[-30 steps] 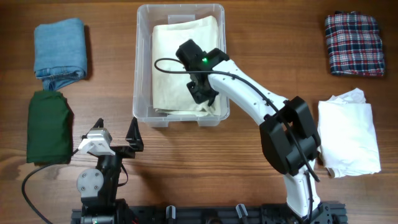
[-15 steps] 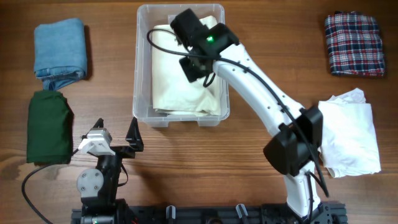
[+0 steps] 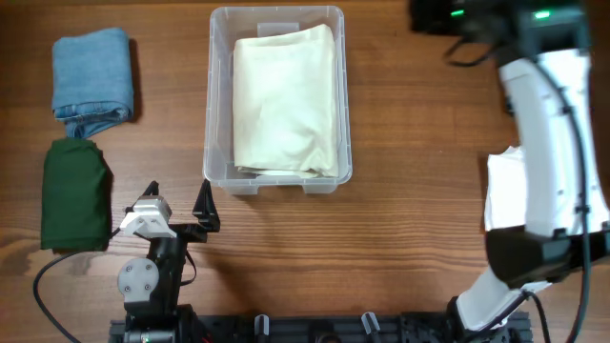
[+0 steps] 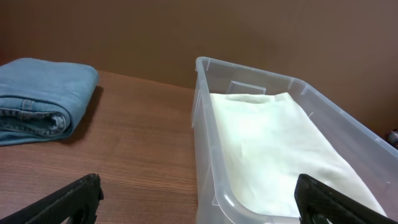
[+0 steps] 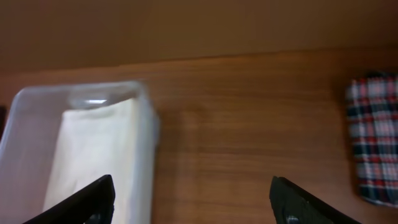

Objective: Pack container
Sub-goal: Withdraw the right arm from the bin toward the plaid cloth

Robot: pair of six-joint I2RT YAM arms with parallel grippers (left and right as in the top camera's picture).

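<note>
The clear plastic container [image 3: 212, 95] stands at the table's far middle, with a folded cream cloth [image 3: 286, 100] lying flat inside it. My right gripper [image 3: 431, 15] is high at the far right, away from the container, open and holding nothing. In the right wrist view its jaws [image 5: 196, 202] span bare wood between the container [image 5: 25, 124] and a plaid cloth [image 5: 373, 140]. My left gripper [image 3: 181, 214] rests open near its base, just in front of the container's near left corner. Its jaws [image 4: 202, 202] frame that corner of the container [image 4: 249, 71].
Folded blue jeans [image 3: 91, 71] and a dark green cloth [image 3: 74, 193] lie at the left. A white cloth [image 3: 505, 205] lies at the right, partly under my right arm. The arm hides the plaid cloth from overhead.
My right gripper opened, let go of the cream cloth in the container, and rose and swung away to the far right. The left arm stayed still.
</note>
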